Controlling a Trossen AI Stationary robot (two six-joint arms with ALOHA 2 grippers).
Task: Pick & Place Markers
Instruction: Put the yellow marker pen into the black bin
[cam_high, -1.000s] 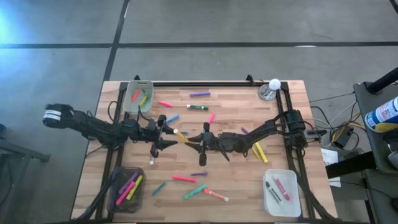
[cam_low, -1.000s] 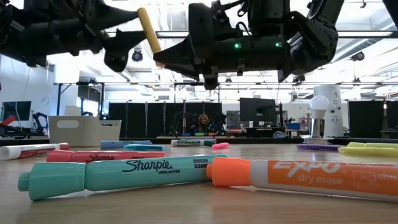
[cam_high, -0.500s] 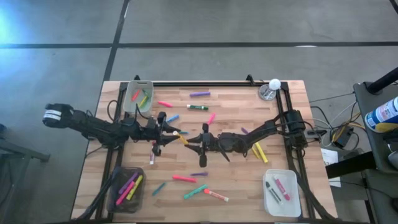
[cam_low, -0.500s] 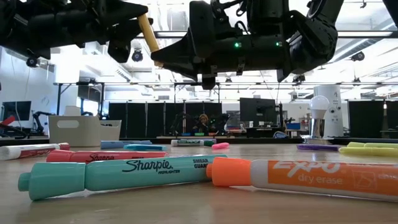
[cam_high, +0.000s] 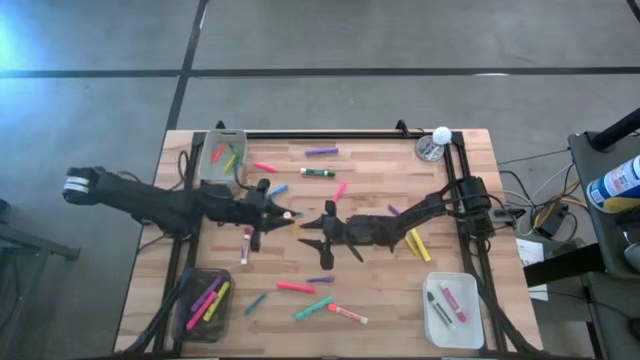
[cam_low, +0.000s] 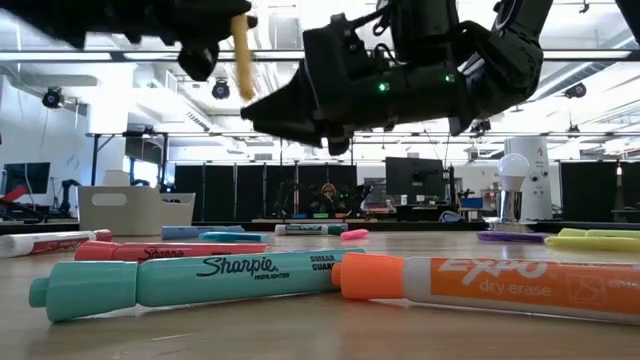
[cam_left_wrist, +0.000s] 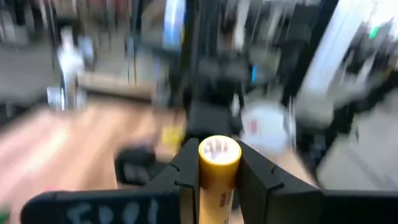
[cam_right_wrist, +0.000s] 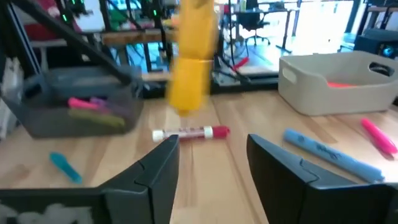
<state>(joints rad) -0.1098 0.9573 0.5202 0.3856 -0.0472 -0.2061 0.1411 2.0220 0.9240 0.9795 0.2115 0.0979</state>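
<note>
Left gripper (cam_left_wrist: 219, 180) is now clamped on the yellow marker (cam_left_wrist: 218, 167), held up above mid-table; a second ago it stood wide beside the marker while the right gripper had it. Right gripper (cam_right_wrist: 211, 158) has let go, its fingers spread wide and empty, the marker hanging just beyond them. So the handover looks done, and the marker belongs to the left arm. Next it likely goes to a bin (cam_high: 222, 155) on the left side. Other markers (cam_high: 318, 172) lie scattered on the table (cam_high: 380, 290)
</note>
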